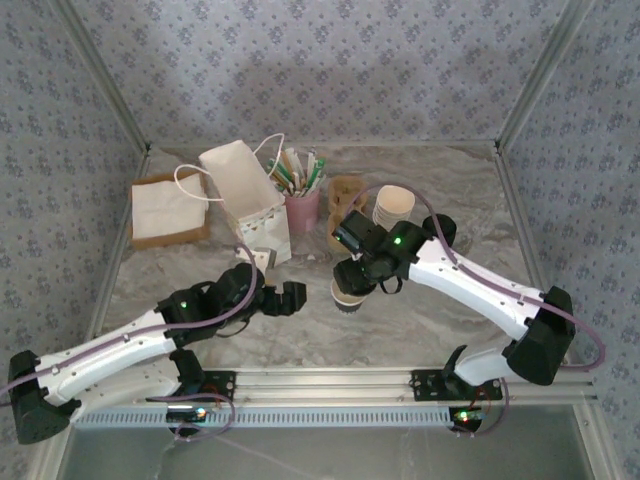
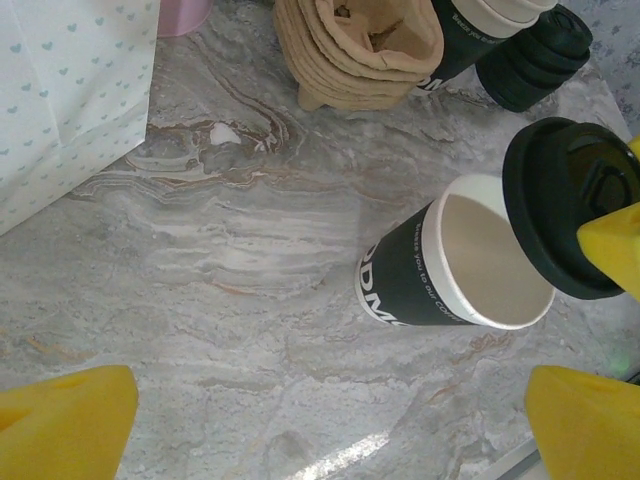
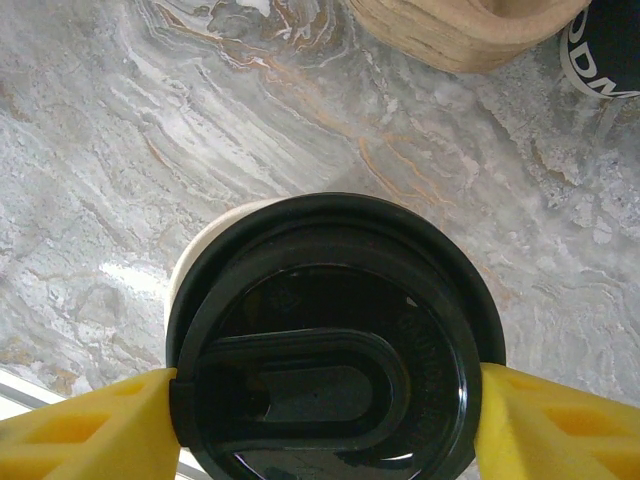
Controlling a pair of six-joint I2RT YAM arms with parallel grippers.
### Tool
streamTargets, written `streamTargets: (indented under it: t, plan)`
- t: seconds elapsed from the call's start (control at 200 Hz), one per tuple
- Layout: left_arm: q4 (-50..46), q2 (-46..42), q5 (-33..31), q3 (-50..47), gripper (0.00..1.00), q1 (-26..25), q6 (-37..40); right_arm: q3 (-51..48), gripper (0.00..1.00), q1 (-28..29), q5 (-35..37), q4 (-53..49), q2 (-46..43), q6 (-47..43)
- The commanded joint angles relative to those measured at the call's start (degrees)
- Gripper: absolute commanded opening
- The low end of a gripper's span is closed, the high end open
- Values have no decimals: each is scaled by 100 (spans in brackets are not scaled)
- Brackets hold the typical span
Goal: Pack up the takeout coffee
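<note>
The takeout coffee's cup [image 2: 455, 265] stands lidless on the marble table, with a dark printed wall, a white rim and a cream inside. Its round black lid [image 3: 335, 340] sits between the yellow fingers [image 3: 90, 425] of my right gripper [image 1: 352, 283], which is partly open around it. The lid [image 2: 570, 205] hangs just above and to the right of the cup's mouth, and the cup's pale rim [image 3: 182, 275] peeks out from under it. My left gripper [image 1: 290, 297] is open a short way left of the cup, its fingers [image 2: 65, 420] spread wide with only bare table between them.
A white heart-print bag [image 1: 245, 195] stands behind the left gripper, with a pink holder [image 1: 302, 208] of sticks beside it. Brown pulp carriers [image 2: 360, 50], a cup stack [image 1: 393, 205] and black lids [image 2: 535, 60] sit behind the cup. A napkin tray [image 1: 168, 210] is far left.
</note>
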Motion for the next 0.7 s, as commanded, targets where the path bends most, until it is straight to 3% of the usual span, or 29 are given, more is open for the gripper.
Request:
streamTargets:
  t: [0.0, 0.695]
  plan:
    - [350, -90, -94, -152, 99, -27, 166, 107, 72, 67, 87, -13, 141, 155]
    - [794, 31, 3, -361, 100, -26, 217, -404, 73, 79, -360, 390, 207, 260]
